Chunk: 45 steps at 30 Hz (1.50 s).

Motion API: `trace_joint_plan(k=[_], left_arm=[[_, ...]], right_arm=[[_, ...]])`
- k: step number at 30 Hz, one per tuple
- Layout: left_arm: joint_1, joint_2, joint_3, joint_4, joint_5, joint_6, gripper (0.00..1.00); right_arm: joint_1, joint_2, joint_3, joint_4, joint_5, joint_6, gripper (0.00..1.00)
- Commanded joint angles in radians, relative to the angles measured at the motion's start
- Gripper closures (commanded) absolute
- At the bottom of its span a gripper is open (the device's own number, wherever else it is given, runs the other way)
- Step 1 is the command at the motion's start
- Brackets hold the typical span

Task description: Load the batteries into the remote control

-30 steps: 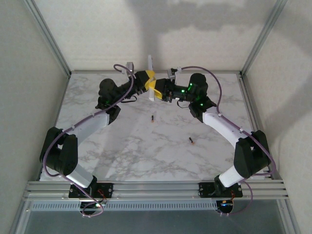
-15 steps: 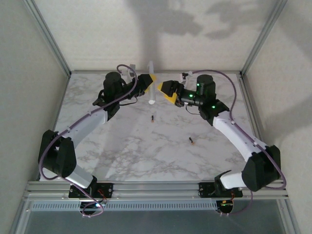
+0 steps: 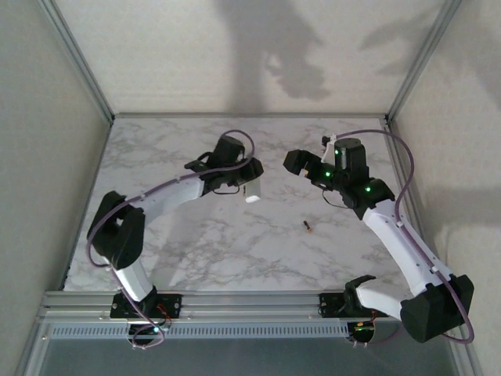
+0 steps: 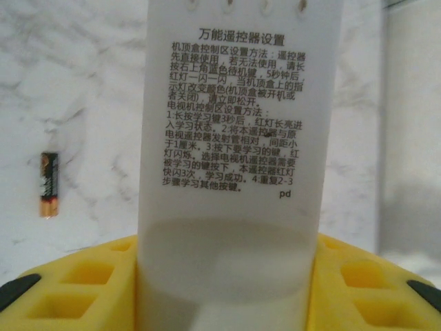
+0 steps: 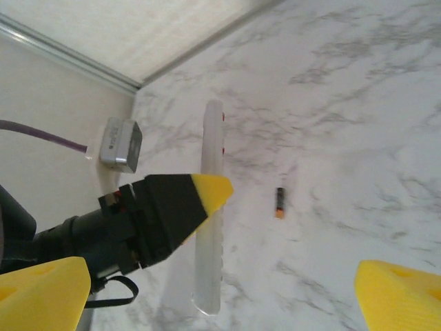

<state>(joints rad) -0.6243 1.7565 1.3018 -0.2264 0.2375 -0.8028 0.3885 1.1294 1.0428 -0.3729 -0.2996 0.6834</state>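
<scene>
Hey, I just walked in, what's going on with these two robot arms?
The left gripper is clamped on a slim white remote control, whose plain back carries printed text. The right gripper hangs open nearby, empty. A small dark battery with an orange end lies loose on the marble table, not yet loaded.

The remote [image 4: 241,138] is white on its back with a block of black printed characters, and the left fingers [image 4: 76,289] on either side of it are bright yellow with black outer corners. Beside the remote lies a battery [image 4: 48,185], black with a coppery-orange end, on a desk [image 4: 83,83] of white marble veined in grey. Around the remote the arms [image 3: 164,196] are white with black joints, trailed by purple cables [image 5: 41,132].
</scene>
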Motion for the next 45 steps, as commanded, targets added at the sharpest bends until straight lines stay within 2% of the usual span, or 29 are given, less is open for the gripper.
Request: trace_joint_plan(k=[1, 2, 4, 10, 16, 31, 45], left_arm=[[-0.061, 0.076, 0.090, -0.142, -0.176, 0.028, 0.58], [-0.083, 0.103, 0.113, -0.172, -0.218, 0.026, 0.58], [-0.115, 0.153, 0.147, -0.213, -0.270, 0.021, 0.65], [-0.172, 0.277, 0.240, -0.316, -0.381, -0.020, 0.63], [-0.196, 0.390, 0.333, -0.418, -0.441, -0.061, 0.62], [-0.218, 0.589, 0.482, -0.552, -0.459, -0.114, 0.58], [-0.219, 0.603, 0.465, -0.526, -0.421, -0.111, 0.50]], right_arm=[[-0.007, -0.063, -0.046, -0.061, 0.086, -0.047, 0.01], [-0.007, -0.081, -0.060, -0.063, 0.099, -0.046, 0.01], [-0.008, -0.119, -0.091, -0.056, 0.108, -0.043, 0.01], [-0.012, -0.196, -0.147, -0.065, 0.127, -0.045, 0.01], [-0.017, -0.230, -0.170, -0.082, 0.126, -0.055, 0.01], [-0.048, -0.276, -0.211, -0.099, 0.118, -0.063, 0.01], [-0.056, -0.275, -0.221, -0.096, 0.110, -0.059, 0.01]])
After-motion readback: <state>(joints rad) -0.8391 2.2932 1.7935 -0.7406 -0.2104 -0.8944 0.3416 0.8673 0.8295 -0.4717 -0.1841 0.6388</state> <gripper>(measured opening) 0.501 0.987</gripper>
